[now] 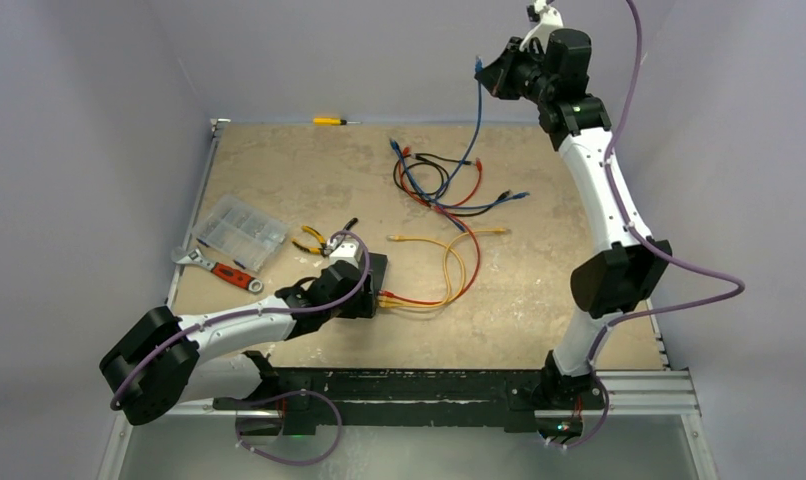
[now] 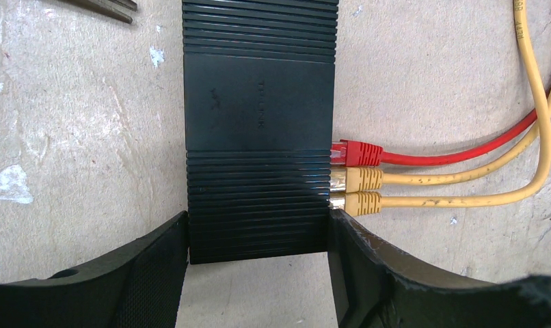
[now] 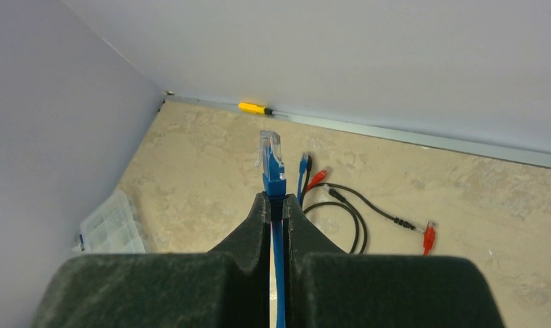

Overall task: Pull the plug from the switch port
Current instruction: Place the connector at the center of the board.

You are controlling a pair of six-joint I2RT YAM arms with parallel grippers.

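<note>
left gripper (image 2: 258, 231) fills the bottom of its wrist view: fingers part-open, one on each long side of the switch (image 2: 259, 102), clamping its near end. switch lies flat on the bench (image 1: 539, 300), close to the near edge, left of centre, socket face toward the right edge. three plugs are seated side by side: red plug (image 2: 358, 152), then two yellow plugs (image 2: 360, 180), the last just beside one finger. their cables (image 1: 449, 275) loop toward the bench centre.

right gripper (image 3: 278, 203) is high above the far right corner, fingers closed tight on a blue cable (image 1: 477, 110) just behind its blue plug (image 3: 271, 147). that plug is in the air, in no socket.

handling, judged: switch is a light, stiff plastic shell, likely to skid on the bench unless pinned, so the side clamp is sound. plugs are small and hard, with a brittle latch tab; cables are limp. best hold is the moulded boot directly behind a plug, drawn straight out along the bench, not the cord.

obstructions: plugs sit touching one another, leaving little room between, and the left gripper's right finger crowds the nearest. cable pile (image 1: 439, 185) lies toward the far edge. clear box (image 1: 241, 232) and wrench (image 1: 219, 268) rest near the left edge, pliers (image 1: 314, 240) just beyond the switch, screwdriver (image 1: 334, 121) at the far edge. none lies before the sockets.
</note>
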